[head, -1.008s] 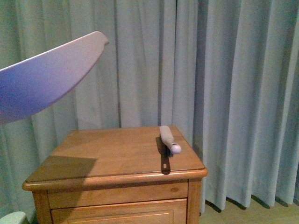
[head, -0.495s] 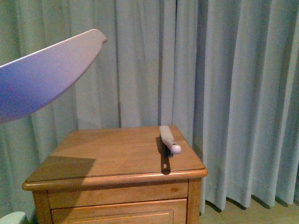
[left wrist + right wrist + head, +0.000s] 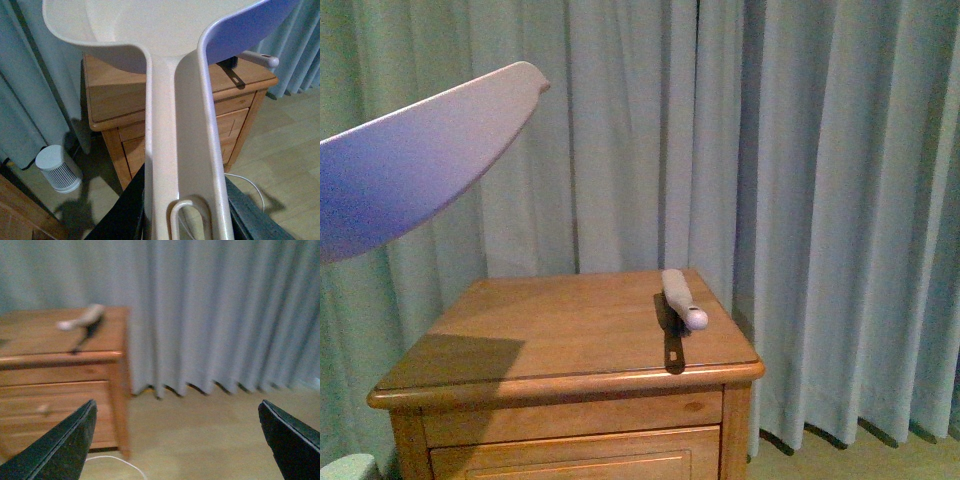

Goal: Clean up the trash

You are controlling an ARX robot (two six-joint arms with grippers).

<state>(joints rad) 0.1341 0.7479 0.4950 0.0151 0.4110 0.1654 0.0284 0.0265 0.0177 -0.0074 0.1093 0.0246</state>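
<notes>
Grey curtains (image 3: 820, 200) hang behind the wooden table (image 3: 560, 330). My left pincer (image 3: 184, 212) clamps the dustpan (image 3: 410, 170), raised at left. The brush (image 3: 680, 295) lies at the table's right. My right pincer (image 3: 176, 407) gapes empty. I can see no trash, so I judge sweeping not yet begun.

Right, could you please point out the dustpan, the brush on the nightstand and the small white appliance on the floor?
dustpan (image 3: 183, 142), left wrist view, on its handle channel.
brush (image 3: 678, 292), front view, on its pale handle.
small white appliance (image 3: 60, 171), left wrist view, on its ribbed side.
</notes>
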